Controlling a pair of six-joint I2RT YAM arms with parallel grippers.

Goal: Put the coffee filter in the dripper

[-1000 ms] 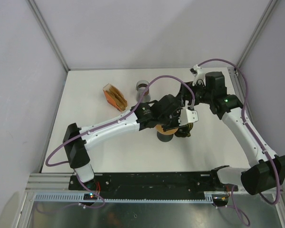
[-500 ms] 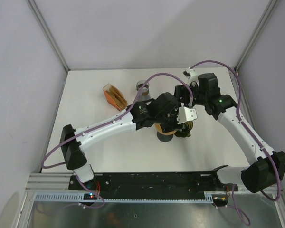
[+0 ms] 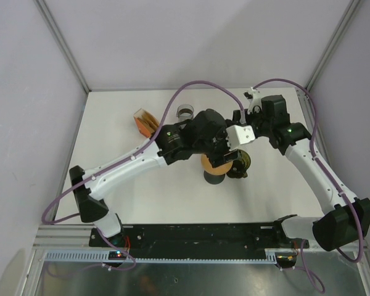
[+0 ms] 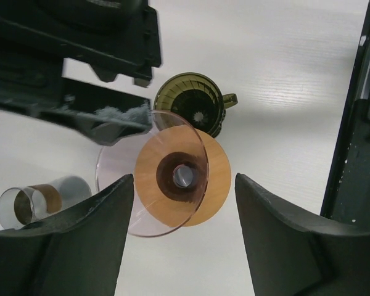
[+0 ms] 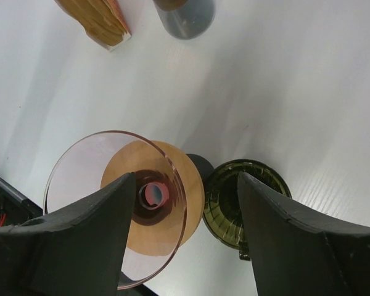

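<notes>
Left gripper (image 4: pixel 182 179) and right gripper (image 5: pixel 186 179) both hover spread and empty over the glass dripper (image 3: pixel 211 165). No filter is fetched yet; the coffee filters (image 3: pixel 148 125) sit at ten o'clock on the tabletop (image 3: pixel 142 191).

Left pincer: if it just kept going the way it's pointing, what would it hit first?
Most likely the glass dripper. The left pincer is open and aimed down at it, with the cone's mouth centred in the left wrist view. How big the gap between them is cannot be judged.
</notes>
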